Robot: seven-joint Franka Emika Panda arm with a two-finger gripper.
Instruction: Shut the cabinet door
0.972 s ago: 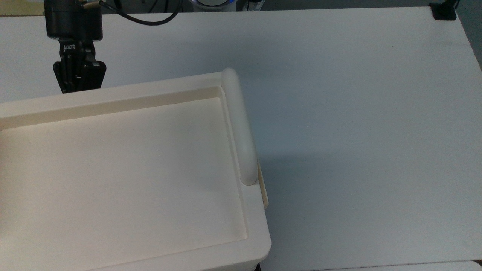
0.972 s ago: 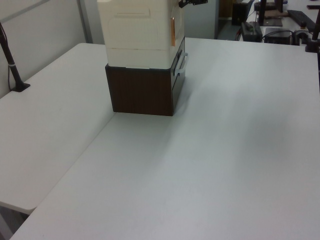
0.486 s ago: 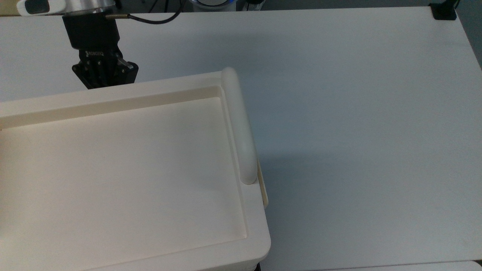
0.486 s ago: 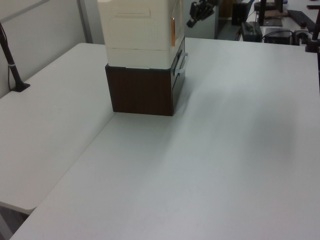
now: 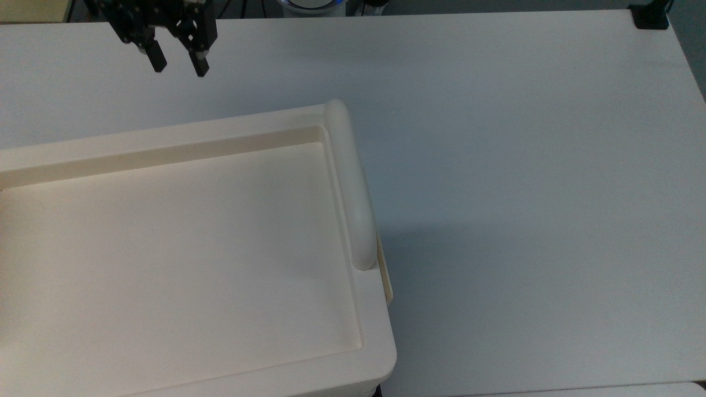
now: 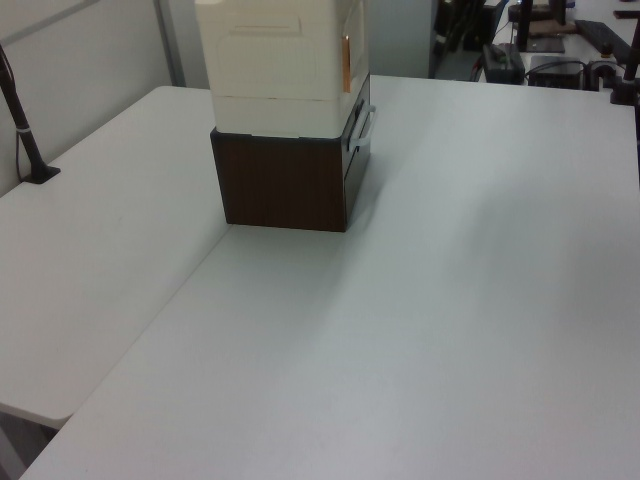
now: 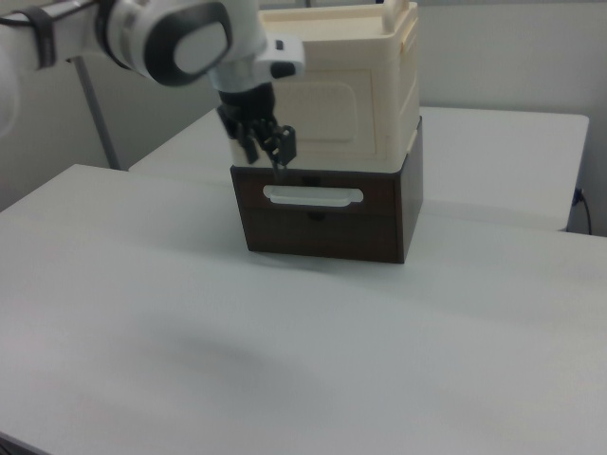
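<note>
The cabinet [image 5: 182,248] is a large cream unit with a recessed tray top and a thick bar handle [image 5: 350,182]; it stands on a dark brown base [image 7: 322,223]. In the right view the cabinet door [image 7: 327,109], a cream panel with a raised rim, lies flat against the cabinet's front face. My gripper [image 5: 177,65] hangs open near the top view's upper left, apart from the cabinet's far edge and holding nothing. In the right view the gripper [image 7: 268,152] sits in front of the door's lower left, just above the base.
The brown base carries a white drawer handle [image 7: 313,196]. The white table [image 5: 524,193] stretches wide around the cabinet. A black clamp [image 5: 650,16] sits at the table's far right corner, and a black post [image 6: 25,140] stands at the left view's left.
The gripper has pulled back from the cabinet's far edge toward the top view's top and right. Its fingers now show spread apart. It has moved right in the left view.
</note>
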